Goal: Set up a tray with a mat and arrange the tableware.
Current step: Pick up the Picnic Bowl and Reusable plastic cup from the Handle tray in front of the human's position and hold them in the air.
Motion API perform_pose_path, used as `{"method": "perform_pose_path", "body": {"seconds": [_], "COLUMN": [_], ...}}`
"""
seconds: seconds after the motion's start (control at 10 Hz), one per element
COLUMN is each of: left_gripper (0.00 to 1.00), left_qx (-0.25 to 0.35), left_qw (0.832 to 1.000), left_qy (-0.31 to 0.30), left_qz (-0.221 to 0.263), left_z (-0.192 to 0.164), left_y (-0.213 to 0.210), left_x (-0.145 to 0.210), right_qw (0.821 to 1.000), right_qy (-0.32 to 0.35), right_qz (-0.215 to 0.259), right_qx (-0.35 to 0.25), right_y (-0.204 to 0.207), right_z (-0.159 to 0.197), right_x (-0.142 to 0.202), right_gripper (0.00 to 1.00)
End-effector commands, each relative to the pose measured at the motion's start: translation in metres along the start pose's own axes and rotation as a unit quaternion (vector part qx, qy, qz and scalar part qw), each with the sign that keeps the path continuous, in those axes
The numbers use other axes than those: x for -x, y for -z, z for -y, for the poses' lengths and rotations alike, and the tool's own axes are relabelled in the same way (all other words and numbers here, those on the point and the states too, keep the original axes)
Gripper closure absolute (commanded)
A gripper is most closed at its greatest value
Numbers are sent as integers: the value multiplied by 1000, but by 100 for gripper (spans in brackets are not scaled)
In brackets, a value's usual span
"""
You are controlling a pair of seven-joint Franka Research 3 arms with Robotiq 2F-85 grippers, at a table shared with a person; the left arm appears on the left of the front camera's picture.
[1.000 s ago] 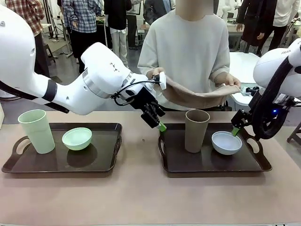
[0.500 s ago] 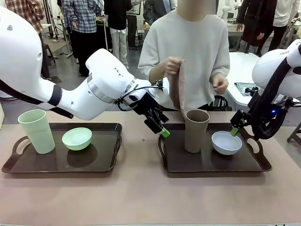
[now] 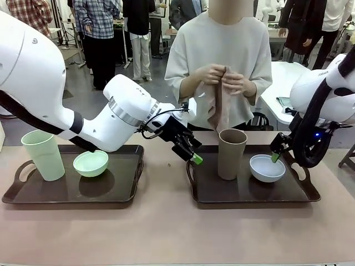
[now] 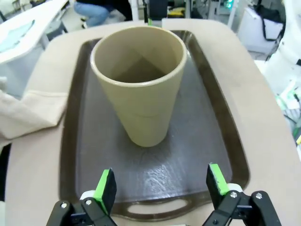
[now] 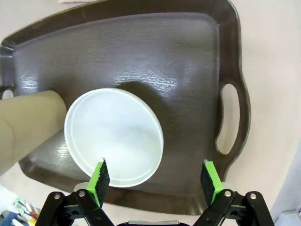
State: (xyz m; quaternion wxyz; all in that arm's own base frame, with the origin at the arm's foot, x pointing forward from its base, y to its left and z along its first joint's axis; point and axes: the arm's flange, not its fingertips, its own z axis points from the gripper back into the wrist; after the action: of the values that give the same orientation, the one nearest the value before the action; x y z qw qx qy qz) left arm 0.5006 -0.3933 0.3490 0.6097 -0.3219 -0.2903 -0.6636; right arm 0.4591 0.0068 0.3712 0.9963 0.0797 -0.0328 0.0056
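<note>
Front view: I log left jaws spread wide, empty, beside the handle of the right tray [image 3: 222, 192], facing the tan cup [image 3: 232, 153], right jaws spread wide, empty, above the whitish bowl [image 3: 267, 168] there; green cup [image 3: 43, 154], mint bowl [image 3: 90, 163] on left tray [image 3: 119, 188]; person's hands [image 3: 208, 73] hold the mat [image 3: 218, 108].

2 trays [image 3: 66, 198] [image 3: 249, 200], 2 cups [image 3: 44, 154] [image 3: 232, 153], 2 bowls [image 3: 90, 163] [image 3: 267, 168], 1 mat [image 3: 216, 108], 1 pers. [image 3: 222, 50]

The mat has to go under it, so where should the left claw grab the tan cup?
Pinch the tan cup around its middle, coming in level from the handle end of the tray, where the open left claw faces it. It stands upright, round, handleless, widening upward, so it likely won't slip.
</note>
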Motion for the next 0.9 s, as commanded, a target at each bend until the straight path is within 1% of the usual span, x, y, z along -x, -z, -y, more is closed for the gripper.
{"method": "perform_pose_path", "body": {"seconds": [0.0,0.1,0.3,0.4,0.6,0.7,0.8], "left_gripper": [0,0,0,0,0,0,0], "left_qx": [13,23,32,23,-21,-44,-50], "left_qw": [998,998,997,996,994,993,993], "left_qy": [16,13,26,29,36,41,40], "left_qz": [55,62,67,77,103,102,103], "left_z": [-5,-11,-15,-16,-19,-19,-21], "left_y": [11,20,40,48,59,63,69], "left_x": [15,20,24,25,26,23,21], "right_qw": [1000,1000,999,999,999,999,999], "right_qy": [3,3,3,0,-3,-7,-10], "right_qz": [-14,-22,-32,-37,-42,-43,-44], "right_qx": [19,20,21,21,21,18,16], "right_y": [14,19,26,30,33,31,31], "right_z": [0,1,-2,-3,-3,-4,-5], "right_x": [-12,-13,-14,-13,-14,-14,-14], "right_gripper": [0,0,0,0,0,0,0]}}
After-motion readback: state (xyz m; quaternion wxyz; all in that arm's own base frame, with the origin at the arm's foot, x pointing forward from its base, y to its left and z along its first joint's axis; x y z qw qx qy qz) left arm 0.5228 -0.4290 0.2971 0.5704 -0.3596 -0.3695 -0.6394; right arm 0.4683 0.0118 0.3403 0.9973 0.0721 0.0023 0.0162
